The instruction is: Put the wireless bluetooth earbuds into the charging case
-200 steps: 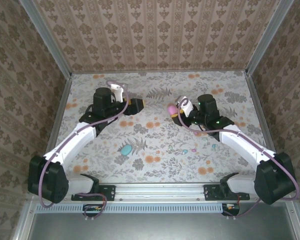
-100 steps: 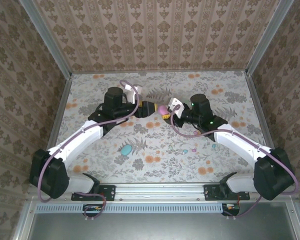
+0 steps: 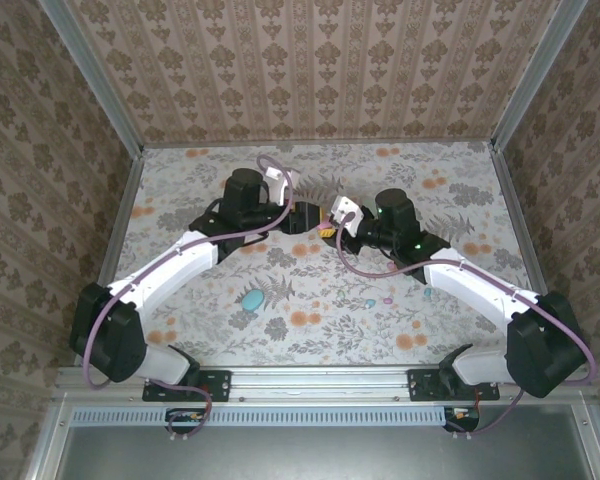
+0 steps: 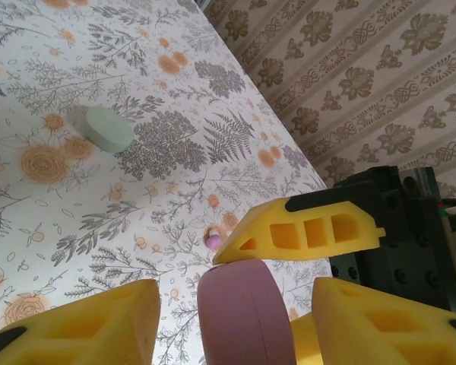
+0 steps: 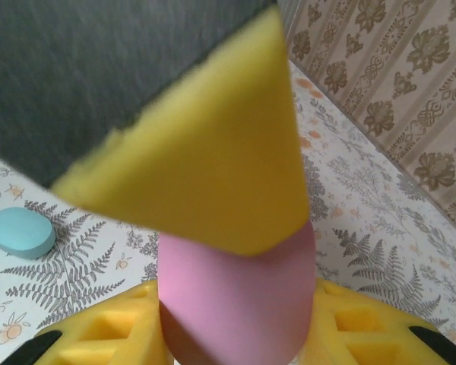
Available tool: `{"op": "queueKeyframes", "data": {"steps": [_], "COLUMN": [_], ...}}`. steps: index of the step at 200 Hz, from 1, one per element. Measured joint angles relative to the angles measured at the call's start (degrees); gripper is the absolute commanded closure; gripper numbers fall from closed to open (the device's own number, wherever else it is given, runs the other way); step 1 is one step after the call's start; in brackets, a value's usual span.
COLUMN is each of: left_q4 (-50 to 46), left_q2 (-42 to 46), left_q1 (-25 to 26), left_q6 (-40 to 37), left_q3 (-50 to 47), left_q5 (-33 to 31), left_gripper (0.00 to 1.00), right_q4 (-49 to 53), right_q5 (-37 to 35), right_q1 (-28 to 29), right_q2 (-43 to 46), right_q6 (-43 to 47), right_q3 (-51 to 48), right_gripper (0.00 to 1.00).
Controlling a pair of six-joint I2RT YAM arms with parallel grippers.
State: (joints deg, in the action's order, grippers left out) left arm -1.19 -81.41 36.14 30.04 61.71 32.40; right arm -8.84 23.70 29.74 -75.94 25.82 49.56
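A pink egg-shaped charging case point(image 5: 235, 304) stands upright between the yellow fingers of my right gripper point(image 5: 235, 289), which is shut on it. My left gripper point(image 4: 235, 287) straddles the same pink case point(image 4: 243, 319) from the other side, open, with a gap showing on each side of the case. In the top view the left gripper point(image 3: 308, 216) and right gripper point(image 3: 332, 226) meet above the back middle of the table. A tiny pink earbud point(image 4: 212, 240) lies on the cloth beyond the case. Two more small earbuds, blue point(image 3: 370, 302) and pink point(image 3: 387, 298), lie right of centre.
A teal-blue case point(image 3: 252, 298) lies on the floral cloth left of centre, also as the blue case point(image 5: 19, 232) in the right wrist view. A mint case point(image 4: 106, 128) rests farther off. Patterned walls point(image 3: 320, 70) close in the back and sides.
Both arms have swung inward and met. The left gripper has reached the pink case held by the right gripper, and its jaws have narrowed around it.
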Motion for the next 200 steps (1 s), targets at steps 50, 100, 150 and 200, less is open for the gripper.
{"op": "queueKeyframes", "data": {"steps": [50, 100, 150, 200], "left_q4": [-0.24, 1.60, 12.63, 15.23], "left_q2": [-0.63, -0.48, 3.04, 3.58], "left_q1": [0.57, -0.04, -3.23, -3.67], "left_q6": [0.81, 5.09, 21.03, 28.44], "left_q3": [0.70, 0.92, -4.98, -4.96], "left_q5": [-0.55, -0.37, 1.14, 2.29], "left_gripper": [0.89, 0.96, 1.00, 1.00], "right_q4": [-0.46, -10.38, -25.27, -28.20], "right_q5": [-2.82, -1.49, 21.94, 24.28], "right_q1": [0.55, -1.27, -12.04, -8.39], "right_q2": [0.02, 1.84, -3.69, -4.61], "right_q6": [-0.02, -4.94, -12.31, -9.03], "right_q3": [0.02, -4.81, -5.57, -3.50], "right_gripper": [0.60, 0.47, 0.42, 0.37]}}
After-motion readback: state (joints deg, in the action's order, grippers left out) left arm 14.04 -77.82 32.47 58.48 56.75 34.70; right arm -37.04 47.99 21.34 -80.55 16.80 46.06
